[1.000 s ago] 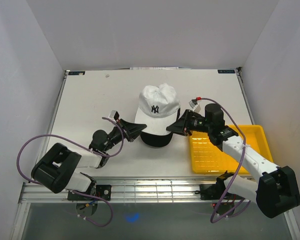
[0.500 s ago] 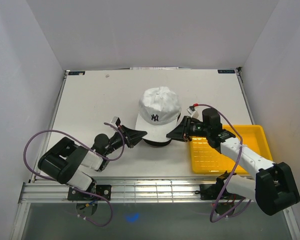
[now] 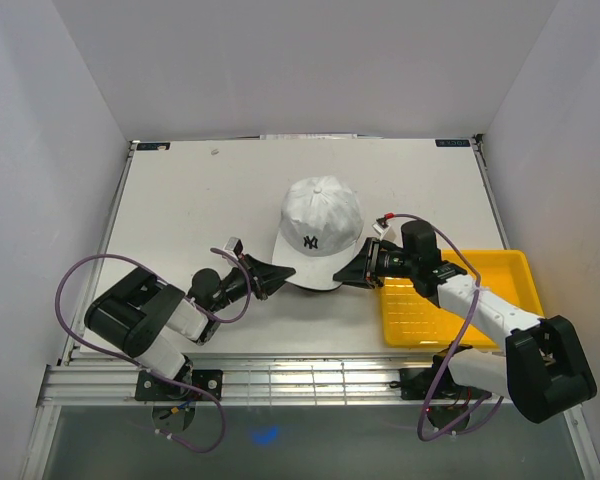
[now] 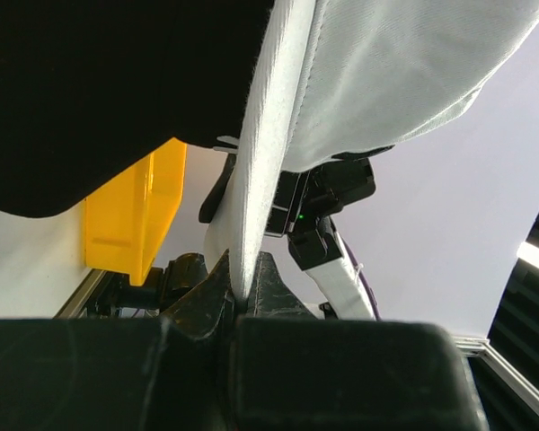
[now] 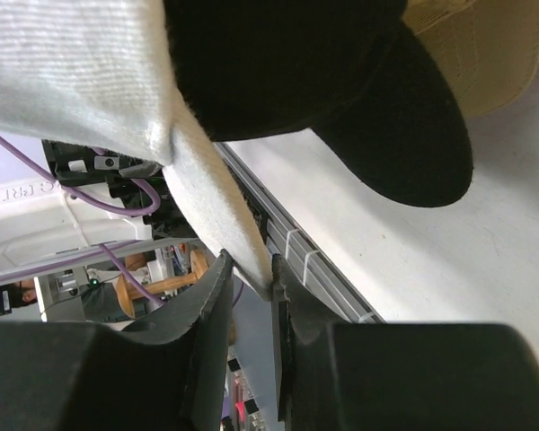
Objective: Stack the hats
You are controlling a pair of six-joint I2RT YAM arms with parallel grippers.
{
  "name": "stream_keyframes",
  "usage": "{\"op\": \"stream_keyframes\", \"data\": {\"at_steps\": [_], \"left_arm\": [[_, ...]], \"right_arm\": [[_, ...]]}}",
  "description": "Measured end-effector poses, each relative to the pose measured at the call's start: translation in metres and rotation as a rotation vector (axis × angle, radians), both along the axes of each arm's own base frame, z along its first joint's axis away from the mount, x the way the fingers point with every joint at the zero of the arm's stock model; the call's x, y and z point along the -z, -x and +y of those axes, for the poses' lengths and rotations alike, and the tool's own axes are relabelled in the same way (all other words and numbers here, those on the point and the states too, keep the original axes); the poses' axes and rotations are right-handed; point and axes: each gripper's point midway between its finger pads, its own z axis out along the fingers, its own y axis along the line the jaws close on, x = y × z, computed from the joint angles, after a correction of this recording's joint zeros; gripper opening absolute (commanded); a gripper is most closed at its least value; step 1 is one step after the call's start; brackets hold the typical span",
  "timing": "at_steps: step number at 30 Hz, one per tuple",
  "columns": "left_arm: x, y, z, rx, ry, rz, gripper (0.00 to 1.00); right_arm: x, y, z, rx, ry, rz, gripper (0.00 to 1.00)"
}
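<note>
Pinching white cap (image 3: pixel 322 213): left tool (image 3: pixel 282 269), right tool (image 3: pixel 343 269) | yellow tray (image 3: pixel 502 263) nearby

Likely a robotics lab: bare white walls (image 3: pixel 300 70) box in a white table (image 3: pixel 190 190).

The white hat (image 3: pixel 320 215) is matt woven cloth; the yellow tray (image 3: pixel 505 270) glossy plastic; the table (image 3: pixel 200 200) smooth, matt.

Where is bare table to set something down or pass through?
Free: white table left of the white fabric baseball cap, and behind it. Crowded: near centre, where left pincer and right pincer clamp its brim over the black fabric cap.
</note>
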Motion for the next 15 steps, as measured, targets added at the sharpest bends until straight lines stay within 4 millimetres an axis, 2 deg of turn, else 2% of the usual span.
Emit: {"op": "stream_keyframes", "data": {"at_steps": [15], "left_arm": [[0.011, -0.003, -0.002, -0.003, -0.103, -0.008, 0.0]], "right_arm": [[0.016, -0.003, -0.002, -0.01, 0.032, 0.011, 0.16]]}}
